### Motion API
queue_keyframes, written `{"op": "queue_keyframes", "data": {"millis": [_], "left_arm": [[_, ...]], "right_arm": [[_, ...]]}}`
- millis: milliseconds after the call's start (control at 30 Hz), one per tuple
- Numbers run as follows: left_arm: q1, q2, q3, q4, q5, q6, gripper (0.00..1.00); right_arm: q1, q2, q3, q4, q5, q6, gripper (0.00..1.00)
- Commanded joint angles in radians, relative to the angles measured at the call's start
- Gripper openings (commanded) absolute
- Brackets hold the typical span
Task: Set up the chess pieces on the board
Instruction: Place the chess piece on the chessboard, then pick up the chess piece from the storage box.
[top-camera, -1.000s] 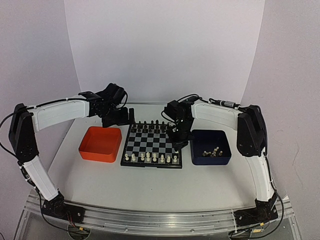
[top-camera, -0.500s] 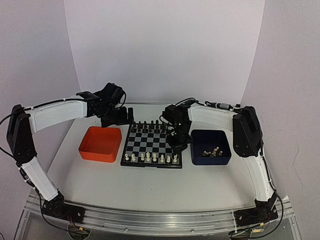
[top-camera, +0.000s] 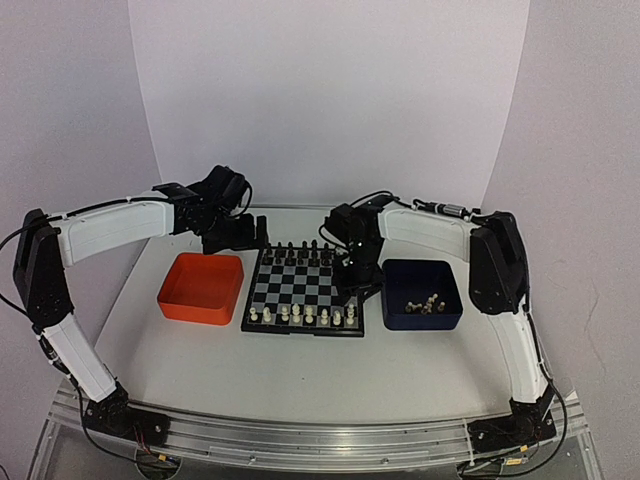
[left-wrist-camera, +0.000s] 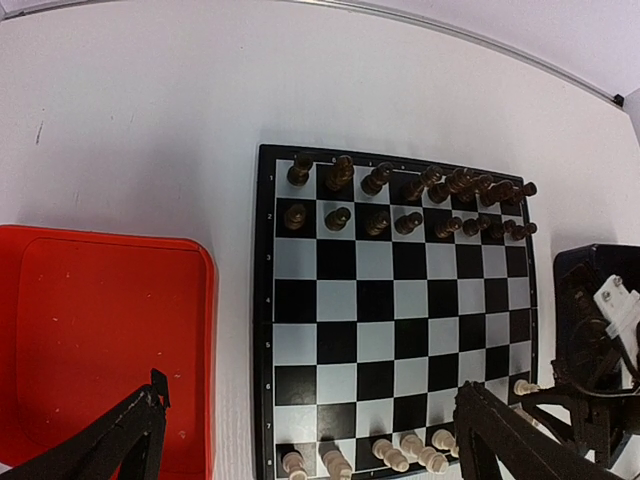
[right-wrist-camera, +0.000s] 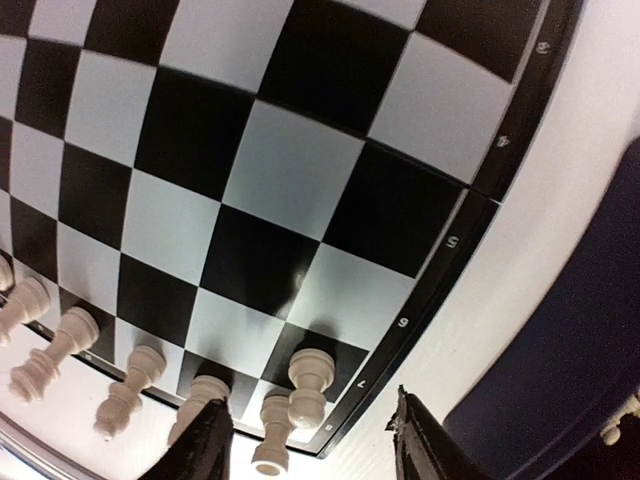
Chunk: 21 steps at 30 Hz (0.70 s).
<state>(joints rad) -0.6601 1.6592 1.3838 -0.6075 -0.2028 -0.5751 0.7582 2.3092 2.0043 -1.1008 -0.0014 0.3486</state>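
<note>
White table (top-camera: 300, 370) — board (top-camera: 305, 284), chess pieces (right-wrist-camera: 308, 378)

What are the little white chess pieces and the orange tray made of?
The white chess pieces look like smooth cream plastic: they are one even colour, with a soft shine and rounded moulded shapes. The orange tray looks like plastic too, but duller: one flat colour, rounded corners and thin walls. Looks alone can't make this certain.

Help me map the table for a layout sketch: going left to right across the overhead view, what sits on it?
Orange tray → chessboard → dark blue tray.
</note>
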Motion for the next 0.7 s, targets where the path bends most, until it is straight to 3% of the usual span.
{"op": "queue_keyframes", "data": {"millis": [0,100,200,433,667], "left_arm": [[0.005,-0.008,0.026,0.038,0.006,0.014,1.00],[0.005,-0.006,0.033,0.039,0.004,0.012,1.00],[0.005,-0.009,0.036,0.041,0.000,0.009,1.00],[0.007,-0.006,0.048,0.044,-0.010,0.007,1.00],[0.008,0.039,0.100,0.031,-0.002,0.018,1.00]], "right_arm": [[0.005,-0.161,0.046,-0.007,0.132,-0.018,0.61],[-0.003,-0.236,0.007,0.000,0.245,-0.035,0.76],[-0.033,-0.315,-0.074,0.009,0.292,-0.037,0.81],[-0.223,-0.454,-0.356,0.018,0.266,0.021,0.79],[-0.259,-0.413,-0.446,0.051,0.239,-0.043,0.72]]}}
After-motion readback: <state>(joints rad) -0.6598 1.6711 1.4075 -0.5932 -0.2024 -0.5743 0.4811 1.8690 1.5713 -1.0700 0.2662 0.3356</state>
